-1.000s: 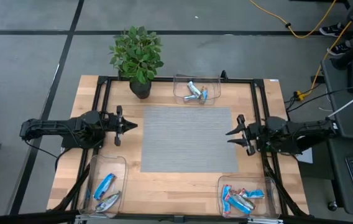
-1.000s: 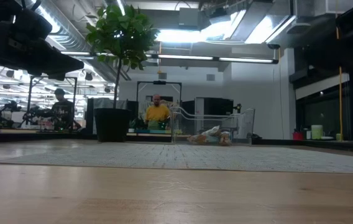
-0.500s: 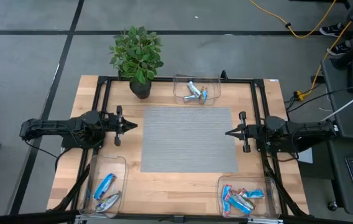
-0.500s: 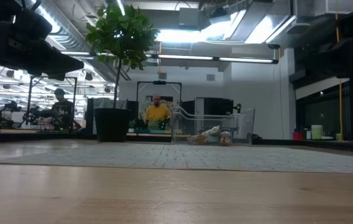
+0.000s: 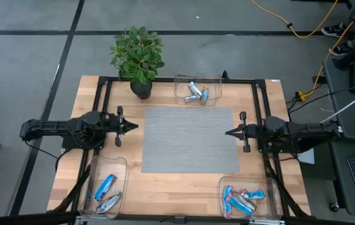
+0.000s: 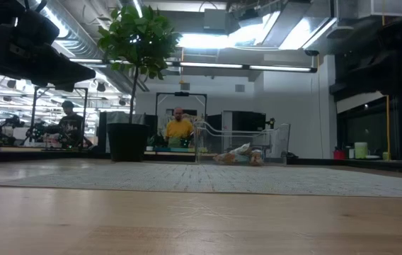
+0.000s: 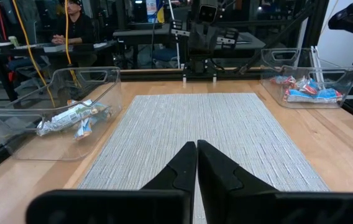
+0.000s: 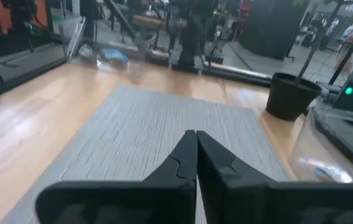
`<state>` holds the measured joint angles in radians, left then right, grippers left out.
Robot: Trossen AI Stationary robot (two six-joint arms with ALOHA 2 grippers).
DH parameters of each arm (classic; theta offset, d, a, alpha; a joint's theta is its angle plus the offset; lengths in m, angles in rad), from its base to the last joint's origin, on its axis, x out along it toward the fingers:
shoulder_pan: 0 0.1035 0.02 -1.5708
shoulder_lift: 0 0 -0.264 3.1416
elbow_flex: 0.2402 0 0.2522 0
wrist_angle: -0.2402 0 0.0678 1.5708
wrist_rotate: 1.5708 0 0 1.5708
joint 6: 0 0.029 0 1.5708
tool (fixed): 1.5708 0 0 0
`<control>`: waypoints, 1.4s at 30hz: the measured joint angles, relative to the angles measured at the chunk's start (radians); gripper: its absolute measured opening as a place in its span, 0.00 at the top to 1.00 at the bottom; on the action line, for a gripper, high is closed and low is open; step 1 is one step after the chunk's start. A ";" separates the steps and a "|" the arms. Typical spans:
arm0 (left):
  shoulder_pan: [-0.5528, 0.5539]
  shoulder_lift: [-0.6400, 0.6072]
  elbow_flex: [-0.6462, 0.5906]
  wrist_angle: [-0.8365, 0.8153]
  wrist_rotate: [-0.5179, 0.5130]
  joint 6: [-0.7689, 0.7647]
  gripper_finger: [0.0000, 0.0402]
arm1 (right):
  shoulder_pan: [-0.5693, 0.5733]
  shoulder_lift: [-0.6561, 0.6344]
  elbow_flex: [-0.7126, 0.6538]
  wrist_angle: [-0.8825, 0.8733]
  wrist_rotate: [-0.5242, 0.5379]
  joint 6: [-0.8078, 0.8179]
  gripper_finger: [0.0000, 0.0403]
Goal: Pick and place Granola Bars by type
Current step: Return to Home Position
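The granola bars lie in three clear bins. Silver and blue ones [image 5: 195, 93] are in the far bin, blue and silver ones [image 5: 105, 191] in the near left bin, and blue and orange-red ones [image 5: 242, 200] in the near right bin. My left gripper [image 5: 135, 126] hovers shut at the grey mat's left edge, pointing level toward the right. My right gripper [image 5: 228, 132] hovers shut at the mat's right edge, pointing level toward the left. Both wrist views show shut fingers with nothing between them, the left gripper [image 7: 196, 145] and the right gripper [image 8: 195, 134].
The grey woven mat [image 5: 187, 140] covers the table's middle between the two grippers. A potted plant [image 5: 139, 57] stands at the far left corner. A black frame [image 5: 177, 79] runs along the table's edges. People sit in the room beyond the far edge [image 6: 179, 128].
My right gripper has shut with nothing between its fingers. It has also rolled about its own axis, swinging slightly to point straight across the mat. The left arm and all the bars have stayed where they were.
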<state>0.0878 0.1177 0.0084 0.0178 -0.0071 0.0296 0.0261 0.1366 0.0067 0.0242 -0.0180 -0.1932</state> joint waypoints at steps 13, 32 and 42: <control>0.000 0.000 0.000 0.000 0.000 0.000 0.98 | 0.000 0.110 0.000 -0.001 0.006 0.031 0.98; 0.000 0.000 0.000 0.000 0.000 0.000 0.97 | -0.001 -0.020 0.001 -0.001 0.002 0.032 0.98; 0.000 0.000 0.000 0.000 0.000 0.000 0.98 | -0.002 -0.136 0.002 0.018 -0.002 0.031 0.98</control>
<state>0.0879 0.1177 0.0082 0.0181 -0.0071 0.0296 0.0246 0.0010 0.0084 0.0417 -0.0200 -0.1619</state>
